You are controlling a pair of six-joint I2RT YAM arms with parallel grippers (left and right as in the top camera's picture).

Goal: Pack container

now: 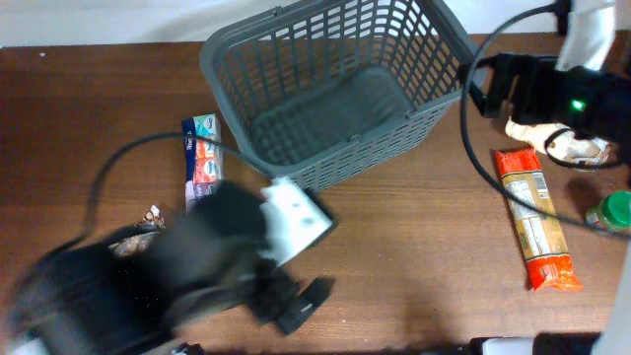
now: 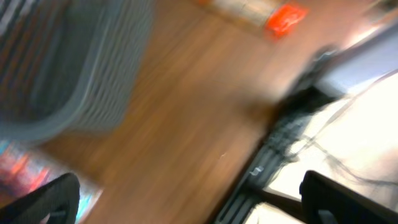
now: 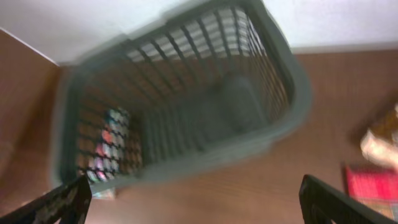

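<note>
Over on the left, a flat blue-and-red packet (image 1: pixel 202 148) lies just beside the big dark grey slotted plastic basket (image 1: pixel 335 89), sitting empty far-centre. Both the left gripper (image 2: pixel 189 205) and right gripper (image 3: pixel 196 208) gape wide; I'd square up on the packet before pinching.

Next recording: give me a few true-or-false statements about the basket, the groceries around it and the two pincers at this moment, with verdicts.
1. The basket has nothing in it. True.
2. The long orange packet lies inside the basket. False: it lies on the table, outside the basket, on the right arm's side.
3. The left pincer and the right pincer are both open and hold nothing. True.
4. The blue-and-red packet is gripped and lifted above the basket. False: it lies flat on the table beside the basket, on the left arm's side, with no pincer on it.
</note>
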